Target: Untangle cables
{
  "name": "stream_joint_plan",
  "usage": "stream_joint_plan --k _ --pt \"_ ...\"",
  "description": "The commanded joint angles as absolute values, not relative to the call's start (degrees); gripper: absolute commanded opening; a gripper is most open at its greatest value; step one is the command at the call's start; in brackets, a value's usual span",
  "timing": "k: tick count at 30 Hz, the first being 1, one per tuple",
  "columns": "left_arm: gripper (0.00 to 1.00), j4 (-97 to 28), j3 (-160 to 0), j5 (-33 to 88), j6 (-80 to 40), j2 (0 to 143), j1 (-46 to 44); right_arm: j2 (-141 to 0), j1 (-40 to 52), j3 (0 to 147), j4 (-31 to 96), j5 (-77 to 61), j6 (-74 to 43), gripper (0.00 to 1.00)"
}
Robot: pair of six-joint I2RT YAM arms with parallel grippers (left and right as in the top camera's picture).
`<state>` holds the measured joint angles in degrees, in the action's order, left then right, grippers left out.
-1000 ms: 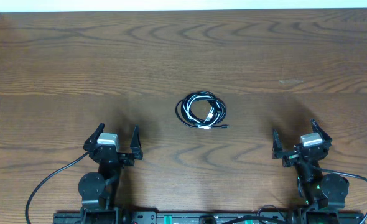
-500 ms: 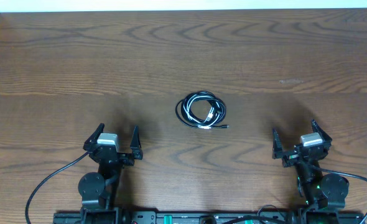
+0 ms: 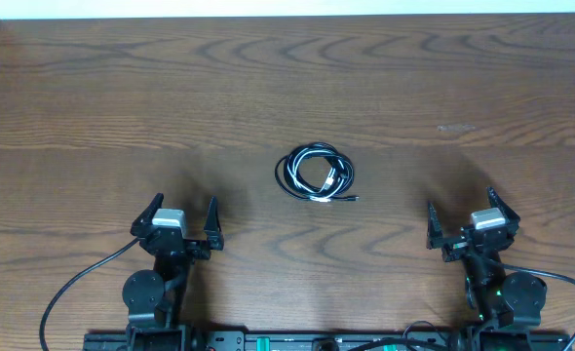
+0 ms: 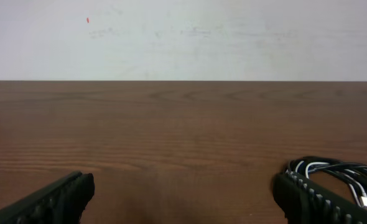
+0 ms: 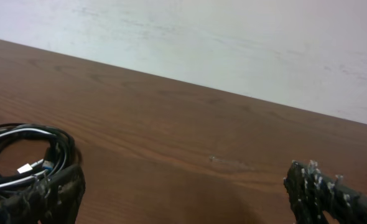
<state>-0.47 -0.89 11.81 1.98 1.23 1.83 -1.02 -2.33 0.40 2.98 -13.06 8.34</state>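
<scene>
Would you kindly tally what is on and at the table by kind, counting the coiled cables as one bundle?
Cable bundle: 1 (black and white cords coiled together; the separate cords cannot be counted)
Robot hands: 2 (left hand and right hand, both open and empty)
Table: 1
Total: 4

arms point(image 3: 149, 291): black | wrist blocks point(image 3: 170, 218): grey | fingers point(image 4: 314, 196): black, ribbed | arm wires point(image 3: 70, 286): thick, black

You have open bench point(image 3: 93, 117) straight ahead of the left gripper point(image 3: 182, 216) and the right gripper point(image 3: 461, 210). Only the coiled cables point(image 3: 315, 174) lie in the way, ahead and inward of each gripper.
</scene>
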Motion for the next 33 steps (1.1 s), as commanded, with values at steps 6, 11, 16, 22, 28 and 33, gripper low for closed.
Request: stream_joint_plan --k 6,11,16,22,28,33 --pt "0.98 -2.9 -0.2 12.1 2.8 1.4 1.8 -1.2 -2.2 0.3 3.3 -11.9 9.5 0.99" --pt "0.98 -2.9 -0.3 12.6 2.8 1.4 1.8 -1.8 -2.2 0.3 3.3 -12.6 9.5 0.99" --pt "0.98 -3.0 -1.5 15.8 2.8 1.4 1.8 -4.5 -2.2 1.2 3.5 -17.3 7.0 0.99" --pt "0.98 -3.0 -2.0 17.5 2.8 1.4 1.8 -12.3 -2.2 6.4 4.7 -22.0 4.4 0.99" --pt "0.98 -3.2 -2.1 18.4 2.8 1.4 1.8 -23.8 -2.2 16.1 10.0 -27.0 3.6 0.99" --pt "0.97 -3.2 -2.1 18.9 2.8 1.4 1.8 -34.3 -2.2 23.2 10.1 -30.8 3.2 0.99"
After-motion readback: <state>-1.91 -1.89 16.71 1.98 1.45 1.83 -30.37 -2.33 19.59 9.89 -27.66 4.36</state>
